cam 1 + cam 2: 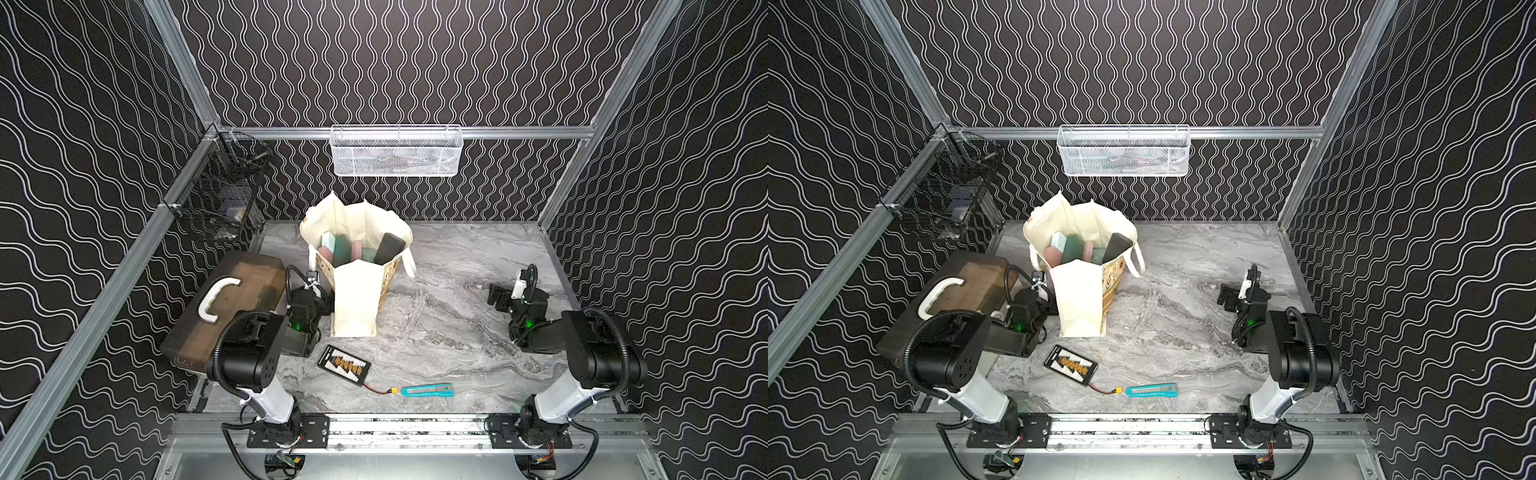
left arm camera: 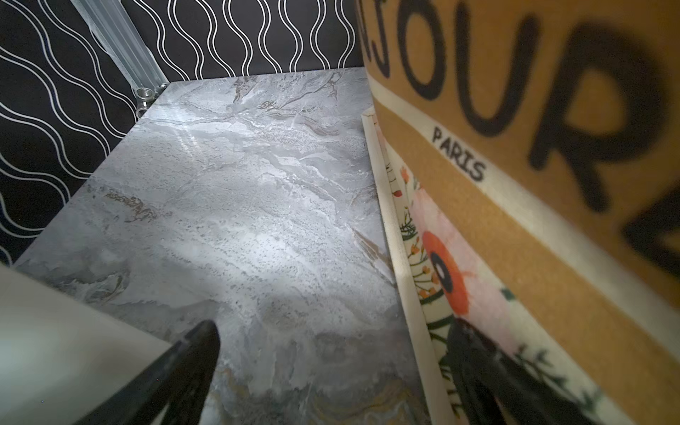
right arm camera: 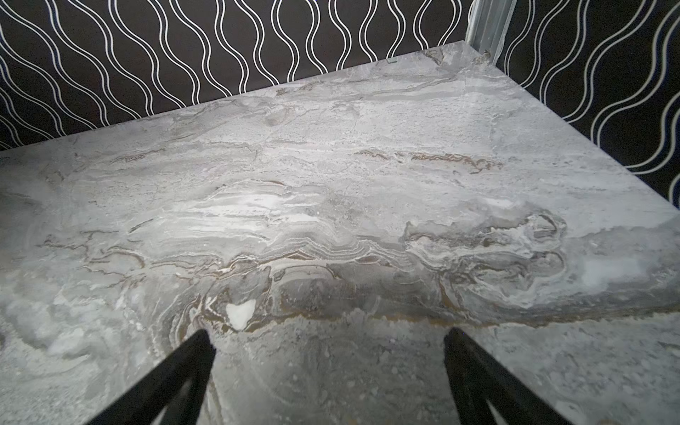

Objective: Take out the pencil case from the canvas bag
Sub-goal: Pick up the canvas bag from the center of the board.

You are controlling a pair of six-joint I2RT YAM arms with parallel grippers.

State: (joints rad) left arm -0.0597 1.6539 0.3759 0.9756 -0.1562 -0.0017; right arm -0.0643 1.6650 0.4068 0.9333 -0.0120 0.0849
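Your tall cream canvas bag (image 1: 356, 299) is standing upright on the veined grey marble tabletop (image 1: 449, 324), holding what is probably the dark, rounded, slab-like pencil case (image 1: 388, 248). Your left gripper (image 2: 331, 333) is gaping empty just beside its printed face. Your right gripper (image 3: 329, 336) is gaping too, well apart.

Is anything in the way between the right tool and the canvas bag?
Nothing visible. Only marble tabletop lies between the open right tool and the canvas bag. The bag's mouth stands open on top.
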